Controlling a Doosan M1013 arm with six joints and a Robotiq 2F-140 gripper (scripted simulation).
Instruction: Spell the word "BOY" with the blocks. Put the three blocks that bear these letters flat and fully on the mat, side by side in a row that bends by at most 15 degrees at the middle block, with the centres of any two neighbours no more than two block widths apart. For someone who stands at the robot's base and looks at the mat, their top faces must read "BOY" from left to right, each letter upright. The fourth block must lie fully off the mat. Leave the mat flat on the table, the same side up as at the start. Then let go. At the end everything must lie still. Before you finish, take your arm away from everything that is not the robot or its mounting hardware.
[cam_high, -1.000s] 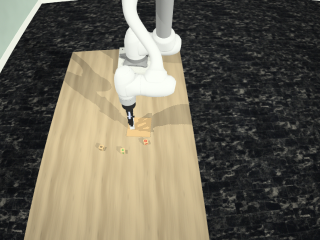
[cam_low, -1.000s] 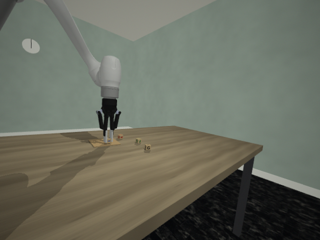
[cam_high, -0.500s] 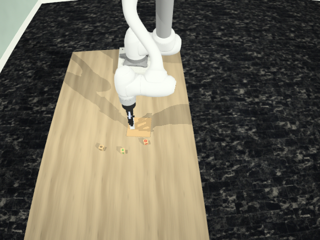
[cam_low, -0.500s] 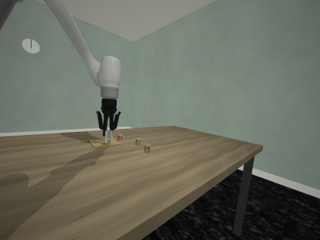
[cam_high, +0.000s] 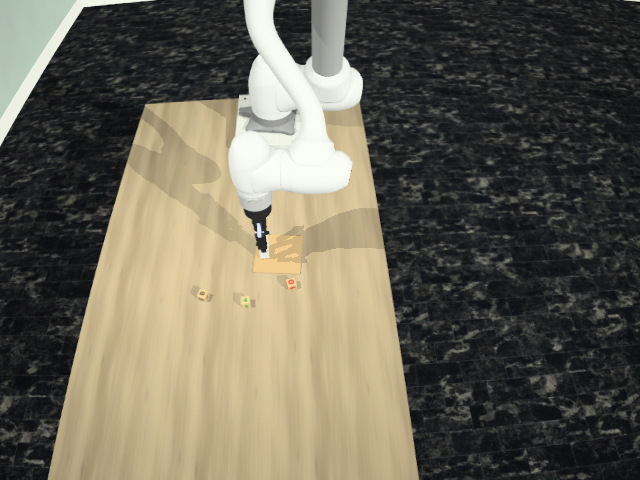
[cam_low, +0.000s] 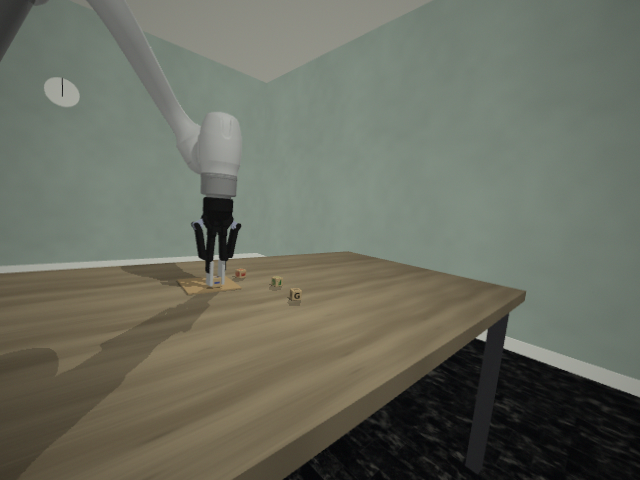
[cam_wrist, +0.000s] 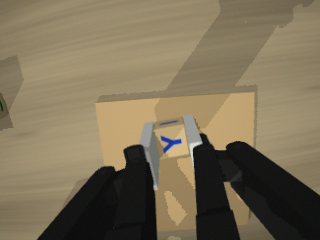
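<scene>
1. And here's the tool (cam_high: 264, 253) (cam_low: 216, 284) (cam_wrist: 171, 133), pointing down over the mat (cam_high: 276, 266) (cam_low: 192, 289) (cam_wrist: 125, 115), its pale pads closed on the Y block (cam_low: 216, 282) (cam_wrist: 171, 144), one on each side!
2. That blue Y faces up, and another blue mark shows on a side face. The block sits low over the mat's right-hand part as seen from the base; whether its underside touches, I can't tell.
3. Out beyond the mat's far edge, the red-marked block (cam_high: 291, 283) (cam_low: 240, 273) lies just off it on the counter (cam_high: 206, 387) (cam_low: 310, 335) (cam_wrist: 75, 40), a round red character on top.
4. Next along, the green-marked block (cam_high: 245, 301) (cam_low: 276, 281) (cam_wrist: 1, 106) also rests off the mat, showing what looks like a green 4 upward.
5. Farthest toward the base's right, the G block (cam_high: 202, 295) (cam_low: 295, 294) lies off the mat, its dark G on a side face; the top character is too small to read.
</scene>
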